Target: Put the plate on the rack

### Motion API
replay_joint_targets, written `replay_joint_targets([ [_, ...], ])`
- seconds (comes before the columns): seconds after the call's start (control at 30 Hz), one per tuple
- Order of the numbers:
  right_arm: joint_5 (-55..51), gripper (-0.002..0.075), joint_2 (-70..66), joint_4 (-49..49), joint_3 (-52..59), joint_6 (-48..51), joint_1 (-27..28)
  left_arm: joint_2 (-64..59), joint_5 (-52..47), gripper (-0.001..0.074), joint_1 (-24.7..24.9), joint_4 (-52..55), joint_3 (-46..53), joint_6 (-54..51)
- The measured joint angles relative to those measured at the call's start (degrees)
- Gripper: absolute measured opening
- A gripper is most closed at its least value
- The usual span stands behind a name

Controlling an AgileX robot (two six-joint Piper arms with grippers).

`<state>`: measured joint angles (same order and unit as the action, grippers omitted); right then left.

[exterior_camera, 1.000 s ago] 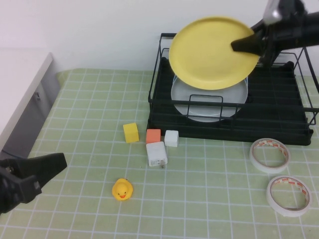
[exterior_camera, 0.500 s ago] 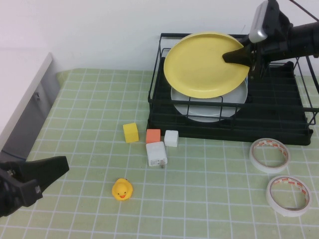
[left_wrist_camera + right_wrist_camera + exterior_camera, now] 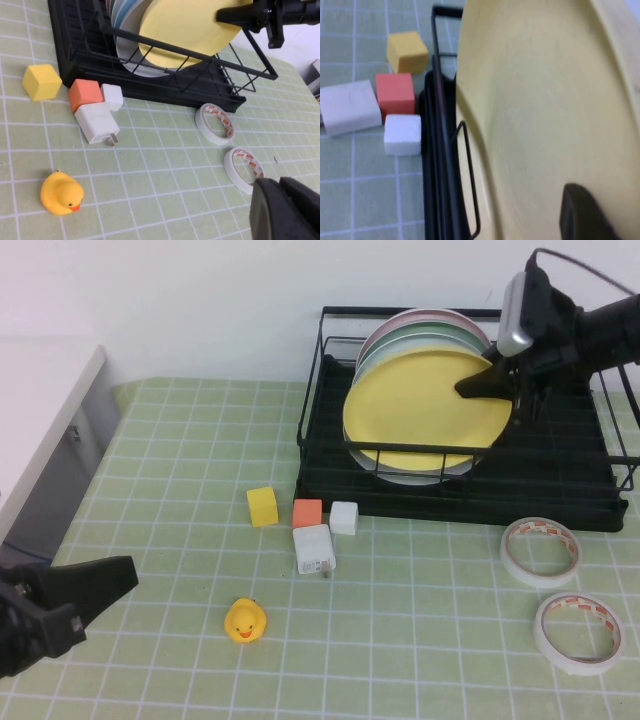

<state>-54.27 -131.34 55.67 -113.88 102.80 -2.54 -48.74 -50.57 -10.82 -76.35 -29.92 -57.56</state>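
Observation:
The yellow plate stands nearly upright on edge in the black wire rack, in front of a row of other plates. My right gripper is over the rack, shut on the plate's upper right rim. In the right wrist view one dark finger lies on the plate's face, beside a rack wire. The left wrist view shows the plate in the rack. My left gripper is shut and empty, high over the table's near left; it also shows in its own view.
Pink, green and pale plates stand behind the yellow one. A yellow cube, orange cube, white cube and white charger lie before the rack. A rubber duck and two tape rolls lie nearer.
My right gripper has lowered the yellow plate from above the rack down into it, tilting it upright against the other plates. The left arm has not moved.

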Motion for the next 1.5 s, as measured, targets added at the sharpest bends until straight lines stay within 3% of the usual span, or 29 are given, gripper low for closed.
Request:
replay_joint_targets([
  [0.3, 0.8, 0.0132, -0.2, -1.7, 0.0, -4.9, 0.0, 0.0, -0.2, -0.0001, 0.0, 1.6, 0.0, -0.2],
  [0.4, 0.8, 0.0218, -0.4, -1.4, 0.0, -5.8, 0.0, 0.0, -0.2, -0.0001, 0.0, 1.9, 0.0, -0.2],
  [0.57, -0.7, 0.0428, -0.4, -0.7, 0.0, -10.6, -0.1, 0.0, -0.3, -0.0001, 0.0, 2.6, 0.0, -0.2],
  [0.7, -1.3, 0.0456, 1.3, -1.3, 0.0, -14.9, -0.1, 0.0, -0.4, -0.0001, 0.0, 2.9, 0.0, -0.2],
  [0.8, -0.8, 0.0430, 4.4, -2.9, -0.8, -18.5, 0.1, 1.0, -0.4, -0.0001, 0.0, 3.8, 0.0, 0.3],
  [0.9, -1.6, 0.0355, 8.9, -5.3, -1.7, -24.6, 0.5, 2.8, -0.4, -0.0001, 0.4, 6.9, 0.0, 2.7],
  [1.07, -5.9, 0.0136, 18.0, -9.9, -2.3, -36.3, 1.7, 6.5, 2.6, -0.0001, 5.5, 18.5, 0.0, 11.1],
  [1.17, -11.5, 0.0043, 23.1, -11.9, -2.3, -40.4, 2.3, 10.7, 4.2, -0.0001, 7.5, 25.8, 0.0, 16.8],
  [1.33, -16.0, 0.0012, 30.2, -10.9, 0.1, -43.1, 2.3, 21.3, 5.3, -0.0001, 8.1, 35.7, 0.0, 28.4],
  [1.5, -10.1, 0.0012, 39.7, -3.5, 12.1, -41.4, 2.0, 30.7, 5.9, -0.0001, 8.1, 43.4, 1.0, 36.6],
])
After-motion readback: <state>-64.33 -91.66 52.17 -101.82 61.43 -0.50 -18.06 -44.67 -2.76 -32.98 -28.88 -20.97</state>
